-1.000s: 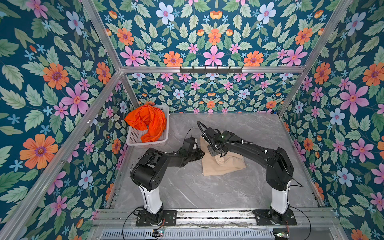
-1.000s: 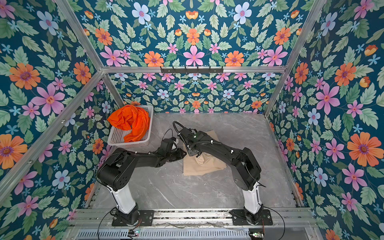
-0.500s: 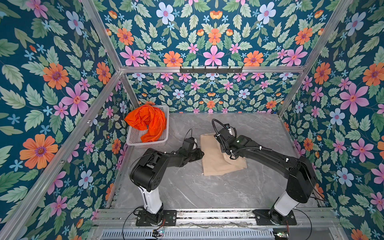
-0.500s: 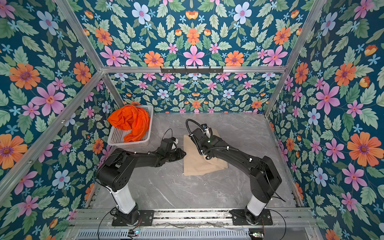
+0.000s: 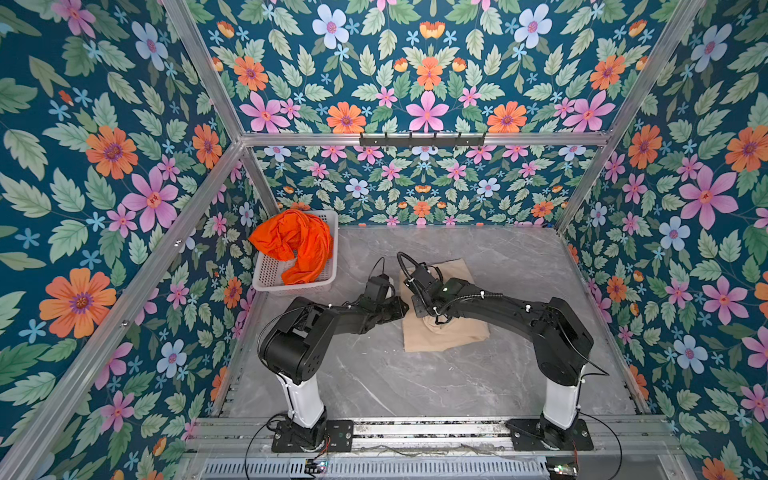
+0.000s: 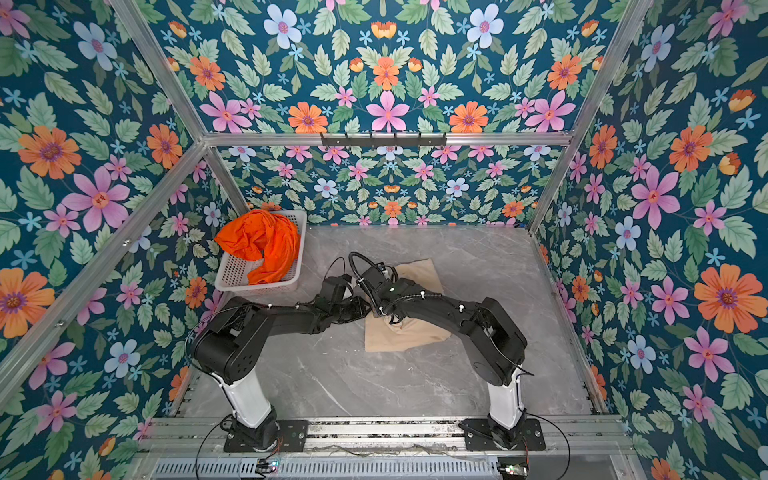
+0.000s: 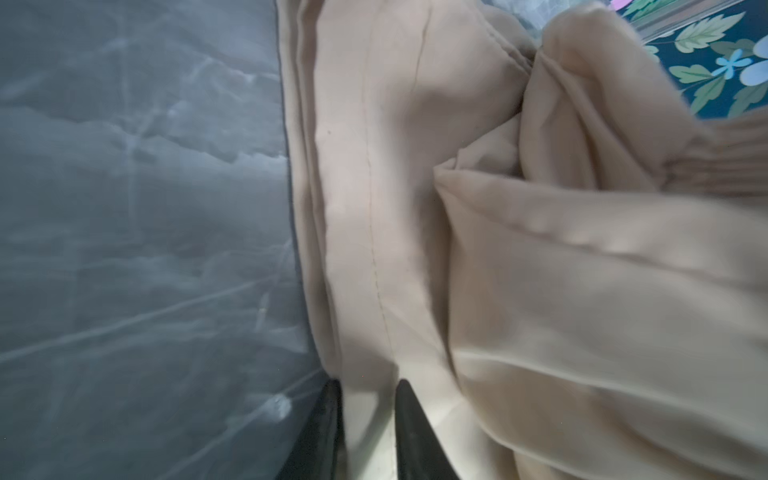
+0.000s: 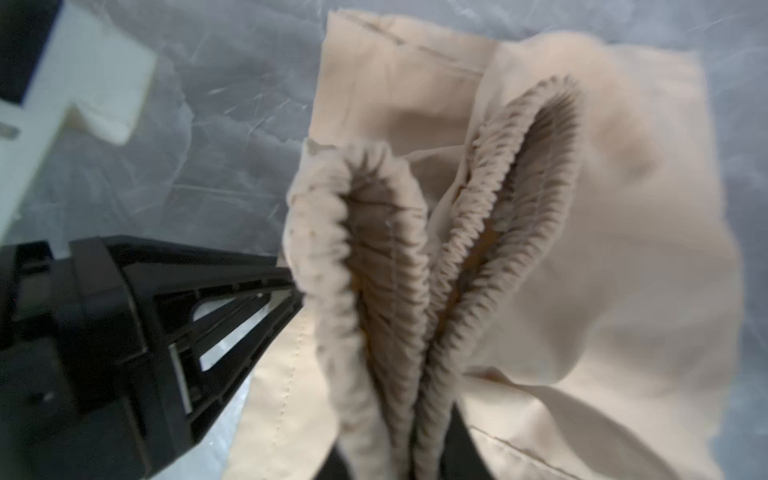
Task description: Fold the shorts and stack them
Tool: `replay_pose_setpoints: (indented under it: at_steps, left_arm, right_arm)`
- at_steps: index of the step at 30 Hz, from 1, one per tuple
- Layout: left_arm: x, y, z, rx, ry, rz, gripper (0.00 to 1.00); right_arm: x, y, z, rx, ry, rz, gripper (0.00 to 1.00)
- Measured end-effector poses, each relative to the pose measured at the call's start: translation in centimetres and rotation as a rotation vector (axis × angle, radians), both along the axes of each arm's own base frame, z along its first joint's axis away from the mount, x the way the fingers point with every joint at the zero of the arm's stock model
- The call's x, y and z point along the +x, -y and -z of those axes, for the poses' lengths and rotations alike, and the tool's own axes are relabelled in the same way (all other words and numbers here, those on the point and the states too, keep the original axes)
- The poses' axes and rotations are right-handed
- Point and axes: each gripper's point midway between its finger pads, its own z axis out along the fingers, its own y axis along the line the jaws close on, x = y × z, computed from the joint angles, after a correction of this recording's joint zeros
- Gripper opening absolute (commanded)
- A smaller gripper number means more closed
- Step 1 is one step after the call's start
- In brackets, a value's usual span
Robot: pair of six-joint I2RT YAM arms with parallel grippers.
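The beige shorts lie on the grey marbled worktop near its middle, mostly flat in a rough rectangle, with both arms bent in over their left side. The right gripper points down at that side: in the right wrist view the gathered elastic waistband stands up in two ridged loops that draw together into a tight bunch between its dark fingers, so they are clamped on the waistband. The left gripper comes in low from the left side of the cloth; in the left wrist view its two black fingers straddle the stitched hem, with a strip of beige fabric showing between them, and I cannot tell whether they are pressing it or merely sit either side. From the right wrist its tip reaches in just beside the waistband loop. The orange shorts are crumpled in a heap inside the white perforated basket at the far left corner of the worktop, spilling over its rim, well apart from the beige pair in both top views
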Motion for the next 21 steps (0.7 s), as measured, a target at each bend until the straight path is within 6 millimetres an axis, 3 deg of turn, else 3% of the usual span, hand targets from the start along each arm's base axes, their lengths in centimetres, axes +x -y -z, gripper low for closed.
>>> replay_pose_setpoints:
  at_steps: [5,9,12,15,17,21]
  left_arm:
    - [0.0,-1.4,-2.2,0.018,0.017,-0.04,0.46]
    - [-0.1,-3.1,-5.7,0.014,0.077,-0.091,0.51]
    - [-0.3,-3.6,-8.7,-0.013,0.135,-0.108,0.53]
    - [-0.9,-3.5,-10.3,-0.054,0.155,-0.111,0.55]
    - [-1.5,-3.5,-10.3,-0.069,0.144,-0.105,0.57]
    - [-2.3,-3.6,-9.2,-0.071,0.098,-0.105,0.61]
  right_arm:
    - [-1.4,-2.0,0.0,0.102,-0.071,-0.063,0.57]
    - [-1.7,-2.4,-3.8,0.237,-0.054,-0.097,0.62]
    - [-1.2,-1.1,-7.2,0.357,-0.006,-0.092,0.62]
    - [-0.4,1.6,-9.1,0.45,0.029,-0.045,0.61]
    - [0.3,3.2,-8.9,0.473,0.03,-0.006,0.6]
    - [1.0,4.8,-6.4,0.468,-0.034,0.038,0.59]
